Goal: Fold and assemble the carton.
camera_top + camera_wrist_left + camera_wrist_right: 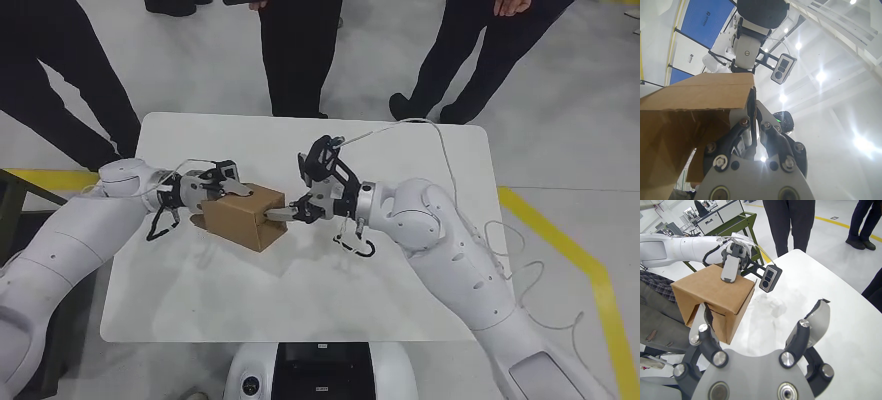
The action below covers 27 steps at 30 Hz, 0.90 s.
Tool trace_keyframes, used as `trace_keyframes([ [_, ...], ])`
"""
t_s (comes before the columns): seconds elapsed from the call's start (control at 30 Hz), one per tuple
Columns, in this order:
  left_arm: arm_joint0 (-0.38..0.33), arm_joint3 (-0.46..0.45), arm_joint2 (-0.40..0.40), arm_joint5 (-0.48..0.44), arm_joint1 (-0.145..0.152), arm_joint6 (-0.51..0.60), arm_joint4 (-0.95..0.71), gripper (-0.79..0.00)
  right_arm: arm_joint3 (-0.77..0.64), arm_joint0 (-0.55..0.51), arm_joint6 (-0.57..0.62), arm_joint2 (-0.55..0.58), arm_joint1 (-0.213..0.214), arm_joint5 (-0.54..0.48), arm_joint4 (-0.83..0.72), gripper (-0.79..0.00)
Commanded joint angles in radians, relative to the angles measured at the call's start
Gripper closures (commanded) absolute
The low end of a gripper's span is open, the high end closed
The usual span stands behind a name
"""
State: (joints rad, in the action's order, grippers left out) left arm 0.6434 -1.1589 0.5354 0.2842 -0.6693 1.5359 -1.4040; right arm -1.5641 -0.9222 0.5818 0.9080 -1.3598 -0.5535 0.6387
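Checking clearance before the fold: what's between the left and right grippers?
The carton, in the top view: left gripper clamps one end, right gripper open at the other.

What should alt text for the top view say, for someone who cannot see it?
A brown carton over a white table, worked from both ends: the left pincer is clamped on one end; the right pincer, open, touches the other with one finger.

Carton (240, 217) between left end effector (225, 188) and right one (761, 305)
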Motion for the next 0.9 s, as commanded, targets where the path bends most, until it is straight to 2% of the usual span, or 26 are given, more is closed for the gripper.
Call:
trace_keyframes([
  [0.0,-0.002,0.011,0.003,0.000,0.000,0.000,-0.004,0.000,-0.011,-0.011,0.008,0.017,0.006,0.001,0.001,-0.785],
  [0.3,-0.013,0.051,0.016,-0.007,0.004,0.000,0.042,0.000,-0.043,-0.047,0.040,0.066,0.024,-0.013,-0.021,-0.785],
  [0.57,-0.037,0.091,0.030,-0.124,-0.003,-0.008,0.211,0.000,-0.060,-0.052,0.083,0.075,0.033,-0.035,-0.089,-0.785],
  [0.77,-0.034,0.023,0.053,-0.238,-0.009,-0.193,0.372,0.000,-0.080,-0.066,0.122,0.100,0.045,-0.047,-0.143,-0.785],
  [0.87,-0.015,-0.027,0.065,-0.258,-0.006,-0.268,0.431,0.000,-0.090,-0.076,0.133,0.110,0.050,-0.049,-0.151,-0.785],
])
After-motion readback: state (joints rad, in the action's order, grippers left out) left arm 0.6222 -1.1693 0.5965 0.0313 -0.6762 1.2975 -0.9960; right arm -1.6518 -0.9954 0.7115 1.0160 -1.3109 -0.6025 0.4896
